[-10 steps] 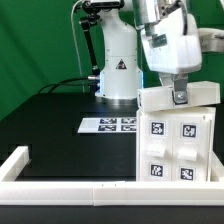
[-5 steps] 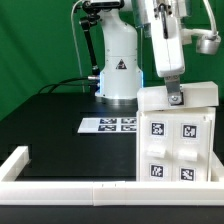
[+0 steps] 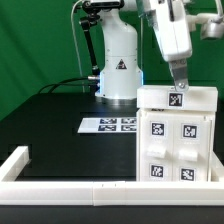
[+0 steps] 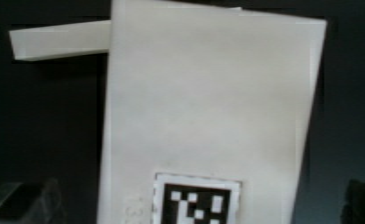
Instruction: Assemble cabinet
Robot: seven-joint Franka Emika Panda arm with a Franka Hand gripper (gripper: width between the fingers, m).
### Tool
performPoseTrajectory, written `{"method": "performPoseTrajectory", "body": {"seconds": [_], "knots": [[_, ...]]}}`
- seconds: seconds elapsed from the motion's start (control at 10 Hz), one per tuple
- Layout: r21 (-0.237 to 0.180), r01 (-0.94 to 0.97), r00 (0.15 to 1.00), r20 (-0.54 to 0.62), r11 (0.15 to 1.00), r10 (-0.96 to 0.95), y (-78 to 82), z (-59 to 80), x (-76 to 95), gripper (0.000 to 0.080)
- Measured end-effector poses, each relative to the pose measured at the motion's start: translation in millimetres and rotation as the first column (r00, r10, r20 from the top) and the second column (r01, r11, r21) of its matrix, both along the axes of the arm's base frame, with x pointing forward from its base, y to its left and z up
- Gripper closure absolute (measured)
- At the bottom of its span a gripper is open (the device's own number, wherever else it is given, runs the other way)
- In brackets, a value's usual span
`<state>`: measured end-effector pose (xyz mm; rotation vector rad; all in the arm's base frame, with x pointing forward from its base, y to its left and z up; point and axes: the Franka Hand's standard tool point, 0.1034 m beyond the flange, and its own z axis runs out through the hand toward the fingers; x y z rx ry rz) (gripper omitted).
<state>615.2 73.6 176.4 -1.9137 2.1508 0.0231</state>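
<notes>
Nearest in the exterior view, the low white border rail (image 3: pixel 70 186) runs along the six o'clock edge of the black table (image 3: pixel 50 120). Just behind it, at about four o'clock, stands the cabinet (image 3: pixel 177 140). It is upright, with two doors with two tags each showing in its face and one more tag on the top edge. The gripper (image 3: pixel 178 84) hangs just above that top edge at about two o'clock, close but, as far as I can tell, not touching. In the wrist view the cabinet (image 4: pixel 214 100) fills the frame as a white panel, with dim fingertips (image 4: pixel 28 200) low at the corners. So the jaws look spread apart with nothing clamped between them.

Further back, near the centre, lies the marker board (image 3: pixel 108 125), reaching the cabinet's left edge in the view. The arm's white base (image 3: pixel 117 62) rises at twelve o'clock.

By my reading the job is near its end — every part I can see sits in the shell. Whether the parts are pushed fully home cannot be told, and that check is what seems left.
</notes>
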Motion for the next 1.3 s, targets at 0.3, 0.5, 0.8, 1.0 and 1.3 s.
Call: {"method": "performPoseTrajectory", "body": {"seconds": [0.3, 0.5, 0.8, 1.0, 1.3], "knots": [[0.031, 0.049, 0.998, 0.035, 0.998, -0.050, 3.6, 6.6, 4.1, 0.0002], [0.008, -0.049, 0.998, 0.049, 0.999, 0.049, 3.1, 6.4, 3.7, 0.0002], [-0.090, -0.472, 0.873, 0.089, 0.877, 0.479, 2.9, 13.4, 11.1, 0.0002], [-0.165, -0.717, 0.675, 0.077, 0.677, 0.733, 5.6, 15.9, 15.8, 0.0002], [-0.198, -0.856, 0.479, 0.048, 0.478, 0.877, 9.5, 13.7, 23.6, 0.0002]]}}
